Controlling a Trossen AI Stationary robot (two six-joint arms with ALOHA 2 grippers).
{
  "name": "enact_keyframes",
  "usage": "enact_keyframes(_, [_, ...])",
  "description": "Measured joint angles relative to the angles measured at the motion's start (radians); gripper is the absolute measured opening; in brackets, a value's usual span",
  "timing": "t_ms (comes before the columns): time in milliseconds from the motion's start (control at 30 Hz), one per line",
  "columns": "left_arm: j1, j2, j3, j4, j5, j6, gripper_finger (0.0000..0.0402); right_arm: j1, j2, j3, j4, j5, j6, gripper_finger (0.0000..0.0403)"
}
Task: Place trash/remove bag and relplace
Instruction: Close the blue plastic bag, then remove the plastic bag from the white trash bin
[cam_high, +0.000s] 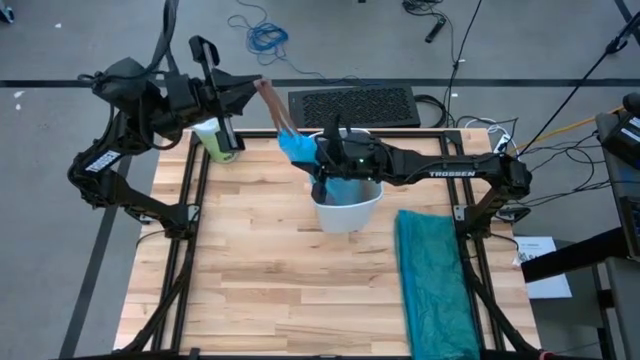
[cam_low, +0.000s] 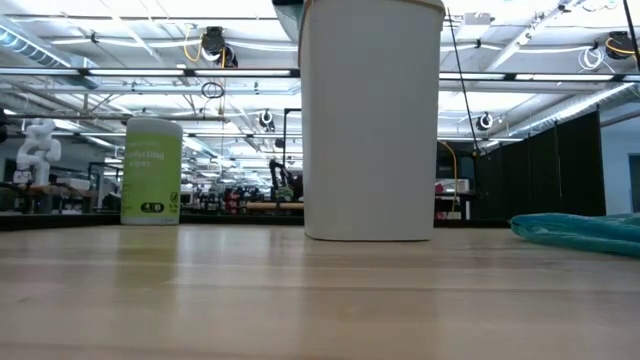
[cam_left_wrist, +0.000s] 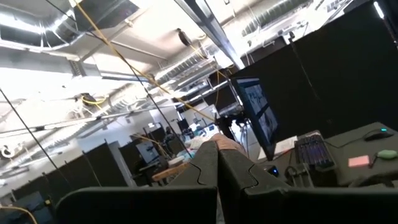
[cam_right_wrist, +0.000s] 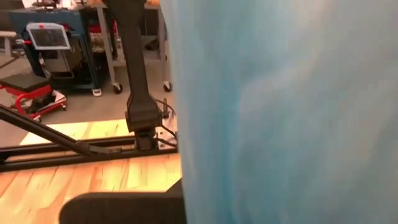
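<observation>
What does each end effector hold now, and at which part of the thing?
The right end effector, over the white wastebasket, grips the light-blue bag at its upper edge, as far as can be seen. The left end effector holds a thin brown strip of the bag by its end.

Lab: exposed ceiling ducts (cam_left_wrist: 37, 25), monitor (cam_left_wrist: 258, 115), workbenches.
</observation>
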Motion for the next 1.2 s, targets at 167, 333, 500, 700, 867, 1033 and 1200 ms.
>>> enact_keyframes(167, [0.0,0.0,0.009,-0.012,0.007,-0.02,0.0,0.004,-0.001,-0.003,0.003,0.0,-0.009,0.0])
enact_keyframes(333, [0.0,-0.002,0.014,-0.002,0.012,-0.018,0.0011,0.003,-0.028,-0.006,0.004,0.0,-0.023,0.0])
enact_keyframes(500, [0.0,-0.007,0.018,-0.035,0.012,-0.023,0.007,0.003,-0.064,-0.009,0.011,0.0,-0.044,0.0])
enact_keyframes(700, [0.0,-0.006,0.017,-0.072,-0.03,-0.104,0.0142,0.002,-0.114,-0.009,0.033,0.0,-0.061,0.0])
enact_keyframes(867, [0.0,-0.006,0.016,-0.109,-0.049,-0.107,0.0163,-0.001,-0.151,-0.008,0.073,-0.002,-0.074,0.0])
enact_keyframes(1033, [0.0,-0.012,0.015,-0.169,-0.061,-0.097,0.0164,-0.01,-0.184,-0.001,0.111,-0.001,-0.092,0.0])
enact_keyframes(1200, [0.0,-0.025,0.013,-0.212,-0.071,-0.097,0.0164,-0.014,-0.195,0.087,0.11,-0.002,-0.123,0.0])
